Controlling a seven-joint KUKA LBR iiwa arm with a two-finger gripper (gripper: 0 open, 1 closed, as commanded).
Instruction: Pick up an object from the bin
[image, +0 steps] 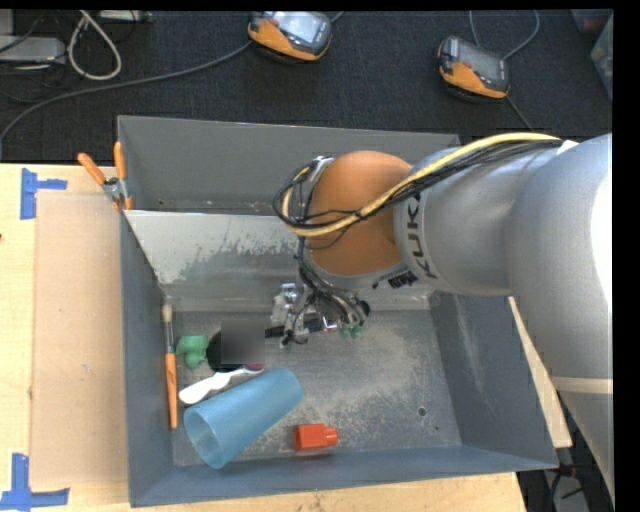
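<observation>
Along the left wall of the bin (400, 385) lies a thin orange stick (170, 392), end on to the near edge. Just right of it, toward the middle of that wall, sits a small green piece (192, 349), with a dark, blurred black thing (236, 347) touching or nearly touching its right side. Below them a white spoon-like piece (212, 384) rests against the upper side of a pale blue plastic cup (243, 415). The cup lies on its side, its mouth toward the near-left corner. Right of the cup, close to the near wall, is a small red block (316, 437), standing apart from the others.

The gripper (300, 322) hangs below the arm's orange cover (355, 225), around the middle of the bin toward the far wall. It is just right of the black thing and over bare floor. Whether it is open or closed cannot be told, and nothing is seen in it.

By my reading nothing is picked yet; this is the approach step, with no thing clearly chosen. The black thing and the green piece are nearest. The next move calls for shifting left or toward the near wall, centring over one thing, then descending. The crowded left group may be awkward; the red block, standing clear, looks the easier grasp.
</observation>
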